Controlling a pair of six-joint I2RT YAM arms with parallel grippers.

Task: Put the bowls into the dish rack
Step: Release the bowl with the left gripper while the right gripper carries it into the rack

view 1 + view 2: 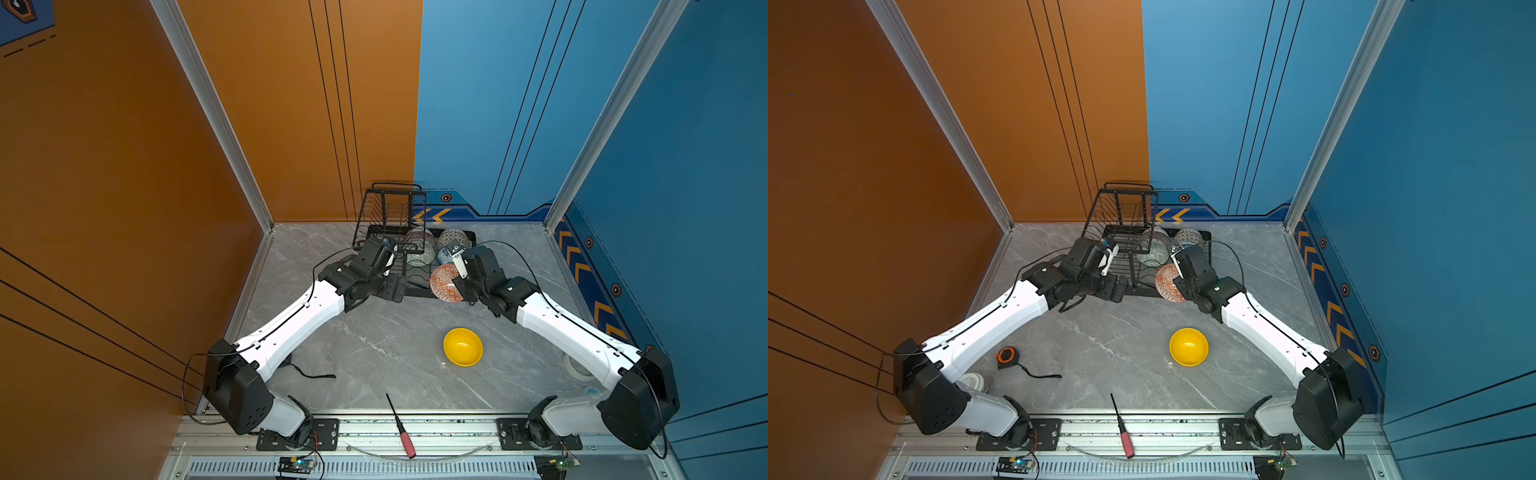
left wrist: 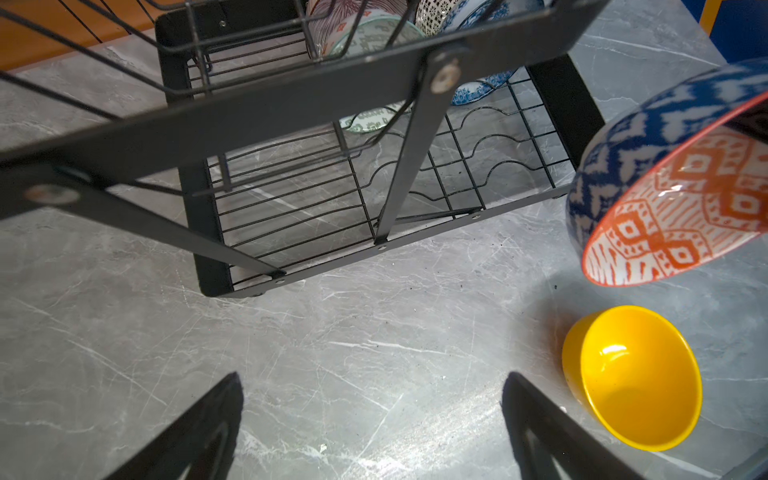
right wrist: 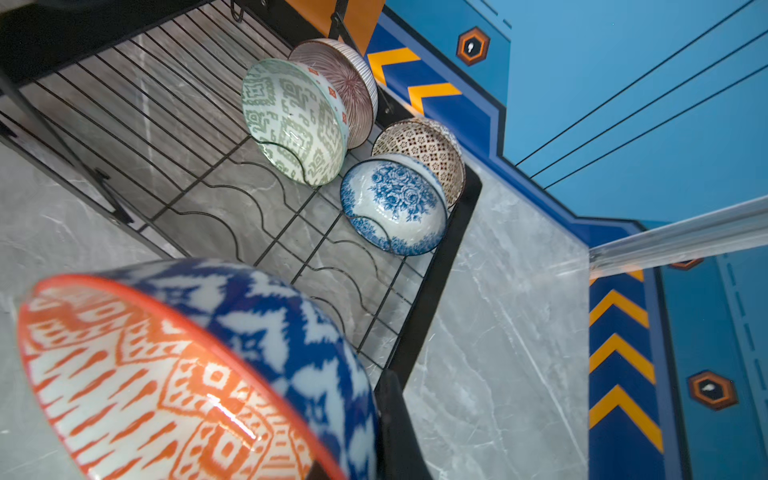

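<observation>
Orange-white bowl [image 3: 166, 374], pinched by the right gripper [image 3: 353, 449], should ease edge-first into a free dish rack [image 3: 432, 291] slot while the left gripper [image 2: 374, 436] hangs spread, empty

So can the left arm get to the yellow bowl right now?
Probably yes. The left gripper is open and empty, the yellow bowl sits alone on the table, and only bare table lies between them.

Black rack [image 2: 291, 93], plain yellow bowl [image 1: 463, 347], orange-white geometric bowl [image 1: 444, 282], grey marbled table [image 1: 374, 340].
</observation>
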